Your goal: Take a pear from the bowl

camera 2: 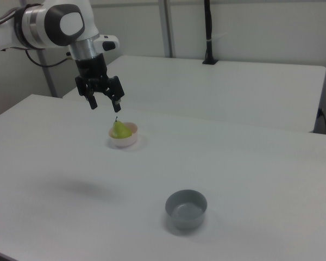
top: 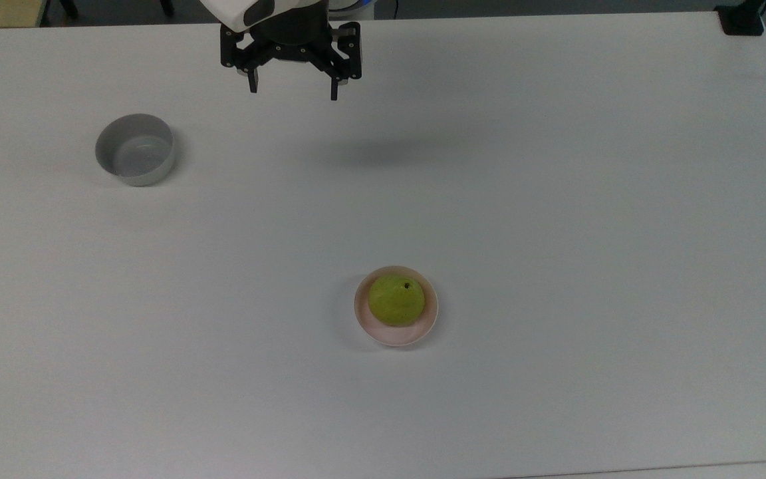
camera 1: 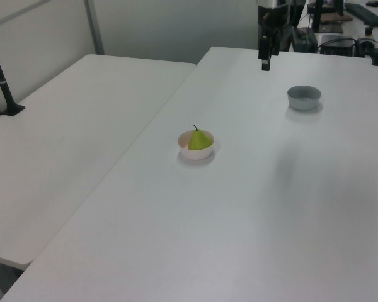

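- In the top view, the pale pink bowl (top: 366,324) sits nearest the lower edge, at about 6 o'clock from the middle of the white table (top: 556,199), and holds 1 yellow-green pear (top: 395,301) that fills most of it.
- The pear stands with its dark stem up; in the left view the stem rises above the rim of the pale pink bowl (camera 1: 184,148), and the pear (camera 1: 200,140) leans toward the far side.
- A grey straight-sided bowl (top: 134,158) stands empty at about 10 o'clock from the pear in the top view, well apart from it.
- Farthest off, at about 11 o'clock from the pear, the gripper (top: 293,90) hangs high above the table with its 2 fingers spread wide and nothing between them; the right view shows the gripper (camera 2: 104,105) the same way.
- The step in hand looks like the approach: no contact yet.
- The next move, as I judge it, calls for carrying the gripper over the pear, centring the fingers on either side of its body, clear of the rim, then lowering and closing gently, since the rounded fruit could slip.
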Robot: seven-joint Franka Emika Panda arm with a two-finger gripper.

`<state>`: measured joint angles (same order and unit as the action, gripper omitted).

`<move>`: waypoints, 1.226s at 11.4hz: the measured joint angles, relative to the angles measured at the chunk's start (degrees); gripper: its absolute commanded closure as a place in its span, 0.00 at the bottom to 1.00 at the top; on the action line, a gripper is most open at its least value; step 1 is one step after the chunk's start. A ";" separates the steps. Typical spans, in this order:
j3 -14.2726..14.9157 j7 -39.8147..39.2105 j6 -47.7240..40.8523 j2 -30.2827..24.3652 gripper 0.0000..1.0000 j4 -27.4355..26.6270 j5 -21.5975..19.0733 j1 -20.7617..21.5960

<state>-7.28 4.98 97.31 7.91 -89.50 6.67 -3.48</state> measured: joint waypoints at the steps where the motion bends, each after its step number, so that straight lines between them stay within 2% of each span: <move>1: 0.00 0.00 0.00 0.00 0.00 0.00 0.00 0.00; 14: 0.02 0.00 0.00 0.00 0.00 -0.25 0.00 -1.65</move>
<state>-7.26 4.98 97.31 7.92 -89.75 6.67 -5.13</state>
